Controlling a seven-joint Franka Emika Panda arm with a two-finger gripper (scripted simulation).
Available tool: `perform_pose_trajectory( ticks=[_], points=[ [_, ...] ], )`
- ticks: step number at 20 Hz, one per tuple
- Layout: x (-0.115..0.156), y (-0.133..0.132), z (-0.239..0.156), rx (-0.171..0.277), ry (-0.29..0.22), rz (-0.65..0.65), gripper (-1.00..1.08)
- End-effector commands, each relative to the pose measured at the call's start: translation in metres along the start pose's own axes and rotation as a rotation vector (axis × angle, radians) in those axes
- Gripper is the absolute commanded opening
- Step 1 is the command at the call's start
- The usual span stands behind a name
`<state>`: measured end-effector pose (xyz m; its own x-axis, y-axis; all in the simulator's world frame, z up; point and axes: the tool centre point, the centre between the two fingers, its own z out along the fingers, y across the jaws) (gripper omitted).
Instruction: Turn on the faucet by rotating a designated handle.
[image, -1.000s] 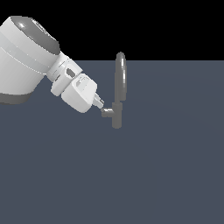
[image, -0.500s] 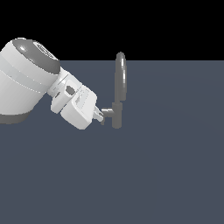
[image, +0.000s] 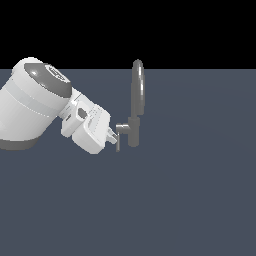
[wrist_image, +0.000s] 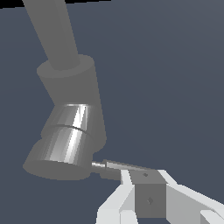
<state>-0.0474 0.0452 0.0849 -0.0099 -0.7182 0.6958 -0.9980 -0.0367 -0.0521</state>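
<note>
On the dark grey desk (image: 190, 200), seen from the exterior view, the small grey faucet (image: 134, 125) stands upright near the middle, with its tall thin loop going up from a short post. From the post a short stub sticks out toward the exterior view's left, and a slim bar hangs down at its end; that is the handle (image: 120, 131). The big white arm comes in from the exterior view's left, and its hand (image: 113, 136) has its tip right at the slim bar, touching it or just beside it. From this side I cannot tell if the fingers are spread or pressed together. Up close in the wrist view, the faucet post (wrist_image: 72, 105) fills much of the picture, and the round shiny end of the handle (wrist_image: 61, 148) points toward the camera. A white and grey finger (wrist_image: 146, 194) reaches up next to it, and its thin tip sits just beside the handle's end. Only this one finger shows clearly, so I still cannot tell if the hand is pinching the handle or only pushing on it. I think the step now is the turning itself, or the very start of it. The next move likely calls for a steady downward push around the stub, keeping the tip against the bar so it does not slip off.
</note>
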Motion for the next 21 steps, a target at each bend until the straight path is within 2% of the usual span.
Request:
perform_pose_trajectory(
  ticks=[1, 3, 4, 21],
  points=[
    [-0.010, 0.011, 0.027, -0.035, 0.015, -0.011, -1.00],
    [-0.013, 0.011, 0.031, -0.037, 0.015, -0.011, -1.00],
    [-0.003, -0.001, 0.004, 0.010, 0.014, 0.002, -1.00],
    [-0.033, -0.029, 0.051, -0.035, 0.015, -0.010, -1.00]
  ],
)
